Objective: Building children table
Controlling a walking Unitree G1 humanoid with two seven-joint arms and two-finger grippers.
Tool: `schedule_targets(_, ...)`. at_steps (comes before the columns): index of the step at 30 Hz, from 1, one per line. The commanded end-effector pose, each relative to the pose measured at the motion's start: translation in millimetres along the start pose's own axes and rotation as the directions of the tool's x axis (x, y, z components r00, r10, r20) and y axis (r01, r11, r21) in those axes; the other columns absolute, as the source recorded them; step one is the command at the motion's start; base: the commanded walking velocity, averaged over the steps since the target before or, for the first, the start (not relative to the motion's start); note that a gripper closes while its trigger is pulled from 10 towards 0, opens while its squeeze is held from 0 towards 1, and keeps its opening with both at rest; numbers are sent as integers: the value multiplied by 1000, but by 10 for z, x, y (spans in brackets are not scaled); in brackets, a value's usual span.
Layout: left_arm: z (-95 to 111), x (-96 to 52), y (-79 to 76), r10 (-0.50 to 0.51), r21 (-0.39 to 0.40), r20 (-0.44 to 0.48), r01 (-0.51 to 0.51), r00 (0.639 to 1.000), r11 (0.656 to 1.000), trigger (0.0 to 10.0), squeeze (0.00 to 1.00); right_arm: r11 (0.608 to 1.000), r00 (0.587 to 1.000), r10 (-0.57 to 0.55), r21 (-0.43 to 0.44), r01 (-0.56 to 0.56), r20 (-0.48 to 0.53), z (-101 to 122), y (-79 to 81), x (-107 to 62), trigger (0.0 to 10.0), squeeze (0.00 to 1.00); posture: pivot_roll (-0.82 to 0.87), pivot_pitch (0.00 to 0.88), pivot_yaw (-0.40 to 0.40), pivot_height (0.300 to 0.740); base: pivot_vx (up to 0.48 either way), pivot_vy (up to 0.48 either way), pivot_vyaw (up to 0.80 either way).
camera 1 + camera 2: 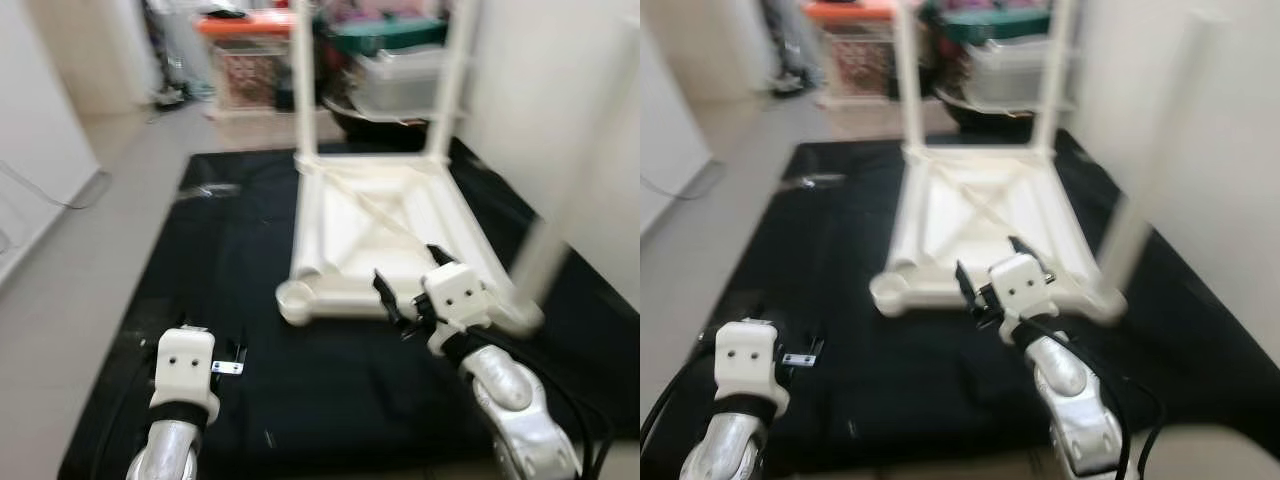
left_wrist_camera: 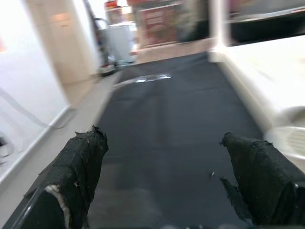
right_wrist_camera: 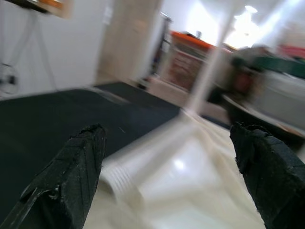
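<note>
Fingers spread on both grippers | right gripper (image 1: 408,290) over table (image 1: 370,225) near edge, left gripper (image 1: 232,358) beside on mat (image 1: 250,300) | steady, then seat leg squarely in empty socket (image 1: 296,297).

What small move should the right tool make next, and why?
Probably ease the right tool left toward the empty leg socket at the near corner of the upturned white table. Its fingers are open above the near edge, three legs already stand, and that corner has none. The left tool hovers open over the black mat.

White kids' table (image 1: 375,225) upside down on black mat (image 1: 240,300), legs up.
</note>
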State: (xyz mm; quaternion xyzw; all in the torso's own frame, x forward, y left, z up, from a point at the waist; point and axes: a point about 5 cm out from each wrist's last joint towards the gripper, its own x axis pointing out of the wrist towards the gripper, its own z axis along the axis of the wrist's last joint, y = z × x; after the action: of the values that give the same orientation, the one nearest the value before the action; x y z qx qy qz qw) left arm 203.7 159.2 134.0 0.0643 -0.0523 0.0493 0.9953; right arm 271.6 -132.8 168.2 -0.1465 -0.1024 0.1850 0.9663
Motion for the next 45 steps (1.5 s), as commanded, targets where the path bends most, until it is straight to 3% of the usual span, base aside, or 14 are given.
schedule_targets(1,-54,6,20,5,15,-20,-5,1000,1000,10000,0,999,999,43,17,-44,9,-11,78,34,10000,0,1,0,-47,740,401,0,0)
schedule_targets(11,-28,41,33,35,14,3,-35,999,999,10000,0,982,981,190,-22,-189,29,2,97,182,10000,0,16,0,-48,740,40,0,0)
schedule_targets(13,-41,38,46,45,23,1,-45,999,999,10000,0,935,935,354,-35,-354,-11,-65,231,147,10000,0,12,0,-46,740,0,0,0)
schedule_targets(14,-41,38,46,45,23,1,-45,999,999,10000,0,935,935,354,-35,-354,-11,-65,231,147,10000,0,12,0,-46,740,0,0,0)
schedule_targets(16,-151,57,190,154,121,-57,-146,986,982,10000,0,825,825,559,-48,-564,-79,-175,366,43,10000,0,15,0,-43,740,0,0,0)
schedule_targets(20,-242,39,341,254,180,-111,-232,961,956,10000,0,792,793,603,-54,-608,-80,-172,383,47,10000,0,16,0,-41,740,0,0,0)
schedule_targets(22,-316,-14,541,361,212,-157,-326,919,921,10000,0,759,764,638,-90,-645,-96,-189,414,103,10000,0,40,0,-54,740,0,0,0)
schedule_targets(28,-337,-39,643,408,240,-167,-364,898,900,10000,0,734,747,654,-141,-665,-117,-213,459,209,10000,0,58,0,-67,740,0,0,0)
schedule_targets(32,-310,-8,626,400,230,-156,-360,903,904,10000,0,729,771,603,-252,-637,-204,-310,466,337,10000,0,67,0,-67,740,0,0,0)
schedule_targets(39,-281,38,613,398,237,-147,-358,906,903,10000,0,701,754,587,-281,-655,-294,-431,495,375,10000,0,71,0,-64,740,0,0,0)
schedule_targets(45,-277,65,616,397,236,-150,-358,905,903,10000,0,679,731,566,-288,-676,-381,-534,322,323,10000,0,55,0,-56,740,0,0,0)
